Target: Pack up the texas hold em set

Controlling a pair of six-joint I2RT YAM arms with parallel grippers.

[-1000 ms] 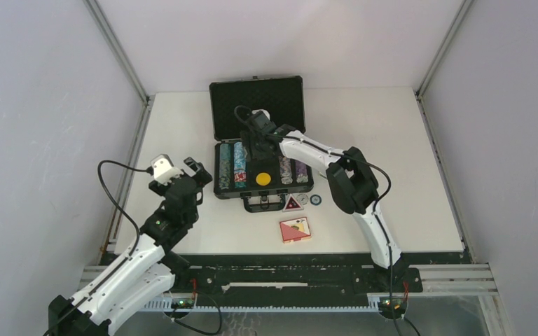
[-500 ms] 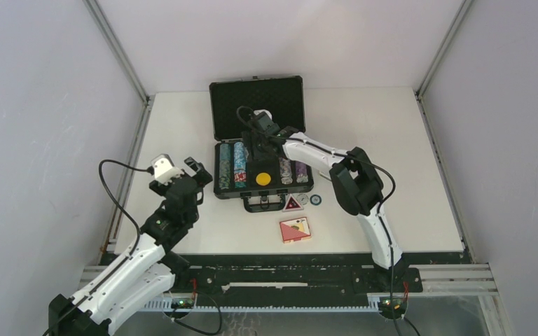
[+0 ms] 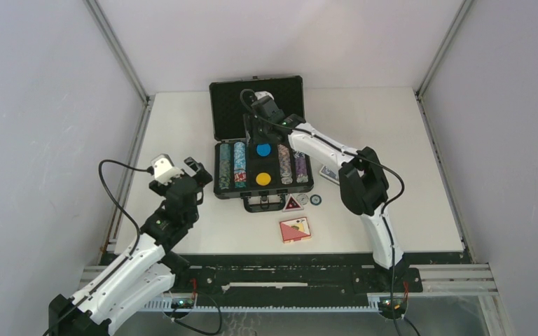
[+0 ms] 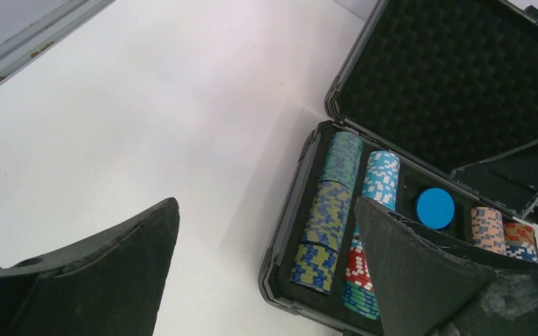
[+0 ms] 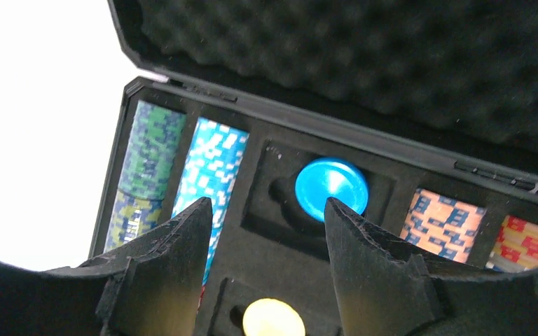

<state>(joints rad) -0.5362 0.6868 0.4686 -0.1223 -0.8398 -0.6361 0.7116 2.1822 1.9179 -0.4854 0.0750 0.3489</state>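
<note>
Blue button (image 5: 331,189) seated in briefcase (image 5: 392,56) foam, just beyond right gripper (image 5: 266,208), parted, empty

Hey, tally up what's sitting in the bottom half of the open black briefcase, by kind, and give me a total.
Rows of multicoloured poker chips: 4
Round buttons: 2 (glossy blue round button, yellow round button)
Total in the black hard briefcase: 6
</note>
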